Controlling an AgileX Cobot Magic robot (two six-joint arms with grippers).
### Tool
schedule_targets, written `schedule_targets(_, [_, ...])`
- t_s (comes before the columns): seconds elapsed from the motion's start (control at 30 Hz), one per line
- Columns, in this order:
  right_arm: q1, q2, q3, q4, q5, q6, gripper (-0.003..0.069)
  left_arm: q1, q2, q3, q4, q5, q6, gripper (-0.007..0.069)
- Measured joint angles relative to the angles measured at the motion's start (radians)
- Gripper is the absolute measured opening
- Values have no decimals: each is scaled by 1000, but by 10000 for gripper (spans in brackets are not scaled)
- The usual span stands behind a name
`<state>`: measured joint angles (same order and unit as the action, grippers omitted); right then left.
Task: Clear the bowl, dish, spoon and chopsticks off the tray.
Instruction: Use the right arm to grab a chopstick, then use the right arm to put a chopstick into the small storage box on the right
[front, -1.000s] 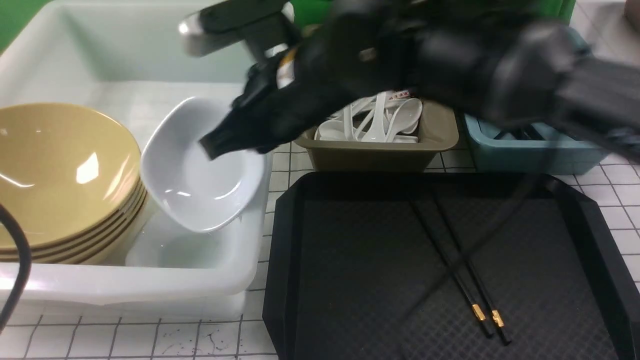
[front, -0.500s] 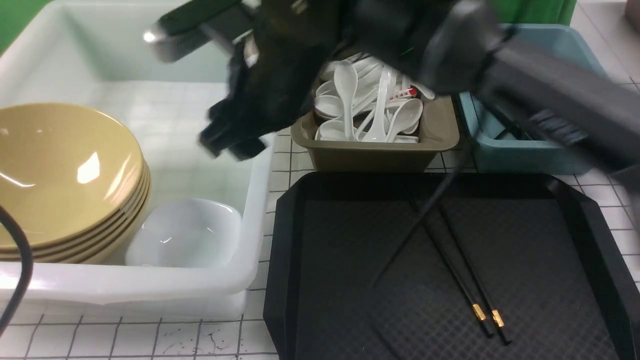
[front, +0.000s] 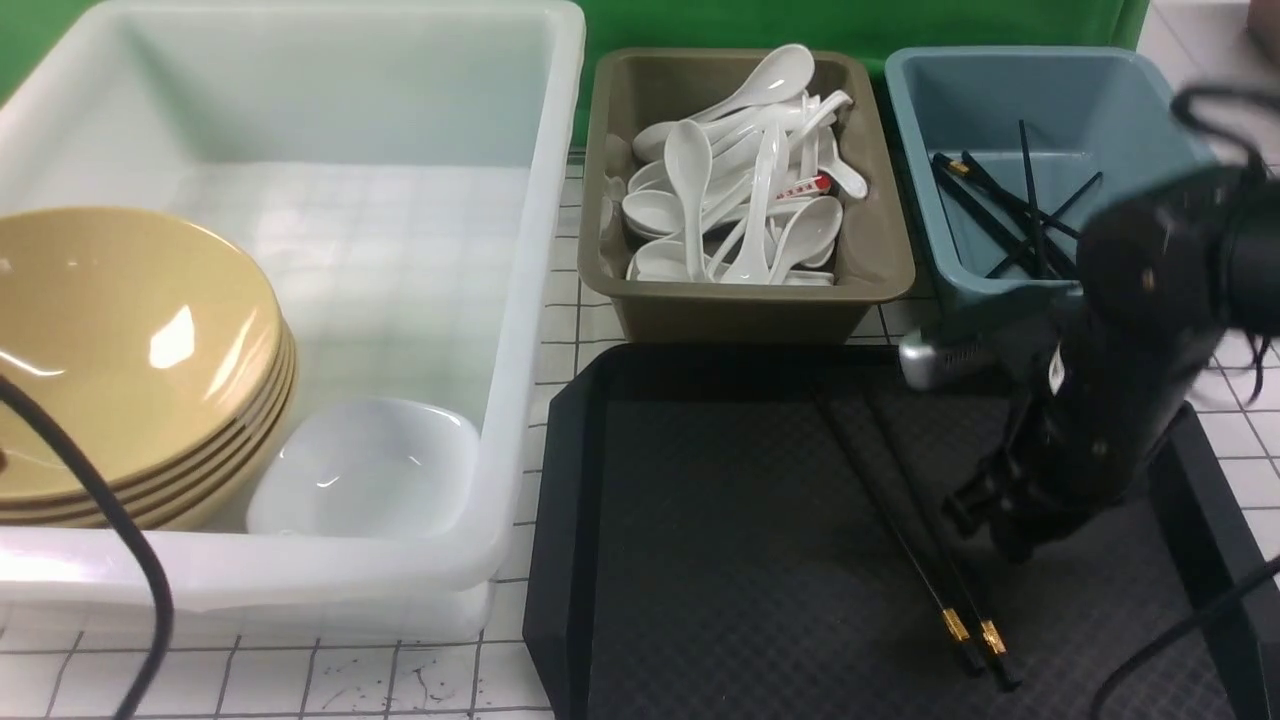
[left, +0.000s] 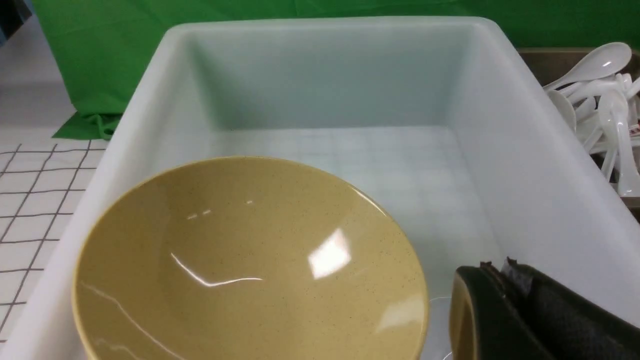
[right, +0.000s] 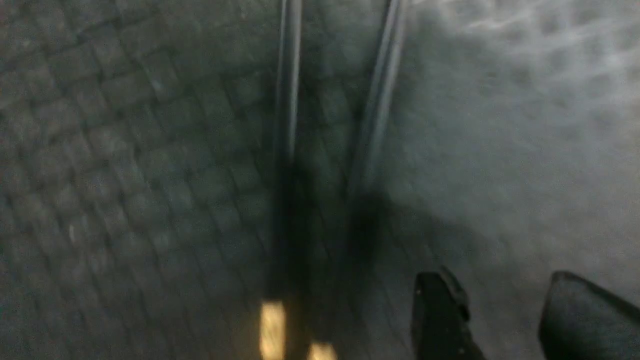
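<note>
The right gripper (right: 502, 315) stood with its fingers apart and nothing between them, poised over the black tray (front: 690, 560), just beside the chopsticks (front: 925, 545). Both sticks lay side by side on the tray floor, slanting, with their gold bands at the ends nearer the robot. The left gripper (left: 505, 280) was closed, fingers together and empty, above the white tub (front: 400, 590). In that tub sat the stacked yellow bowls (front: 130, 340) and, next to them, a white dish (front: 365, 470); white spoons (front: 765, 200) filled the olive bin (front: 740, 310). With only the chopsticks visible on the tray, the step in hand was probably picking them up, the last part of the clearing. The next move called for the right fingers to straddle one stick, go low and close evenly, then carry it to the blue bin (front: 1040, 80), where others lay.
</note>
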<state>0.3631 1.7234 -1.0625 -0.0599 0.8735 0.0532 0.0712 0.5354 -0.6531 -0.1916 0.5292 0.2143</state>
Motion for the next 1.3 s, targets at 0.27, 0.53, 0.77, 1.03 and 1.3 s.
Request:
schedule_targets(0.27, [11,18,9,51,-96,22,309,-2,0,68,-2,-104,13,-12])
schedule_targets(0.53, [75,78,4,52,-106,22,309,-2,0,68,2,-147,23,-12])
schedule_targets(0.77, [80,100,-13,43,-83,-25,127,-2,0,69,24,-159,26,-12])
schedule_targets(1.03, [82,-33,10,39,-8,-82,78,-2,0,81,29,-182,27,-12])
schedule_targets(1.3, [-30,-402,9,-219,-478,-8,78,-2,1,115,25,-239,27,-12])
